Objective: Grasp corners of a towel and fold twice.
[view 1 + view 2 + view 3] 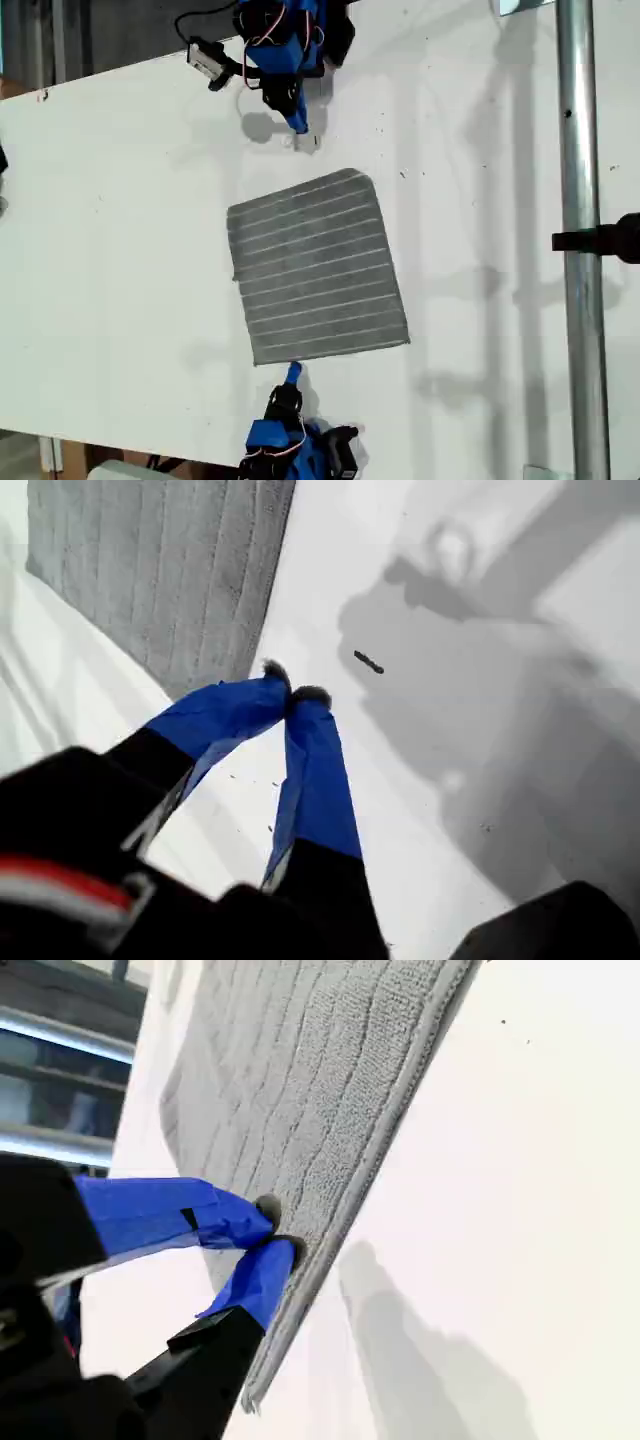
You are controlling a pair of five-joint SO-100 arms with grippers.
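Grey towel (317,268) lies flat; my second gripper (272,1228) pinches its edge, my first gripper (292,693) closed empty.

Towel (316,268) lay flat on the table (120,250), about mid-frame in the exterior view. My first gripper (297,126) sat near the top edge of that view, over bare table, apart from the towel's upper edge. My second gripper (292,373) sat near the bottom edge, tips touching the towel's lower edge (400,1110), close to a corner (258,358).
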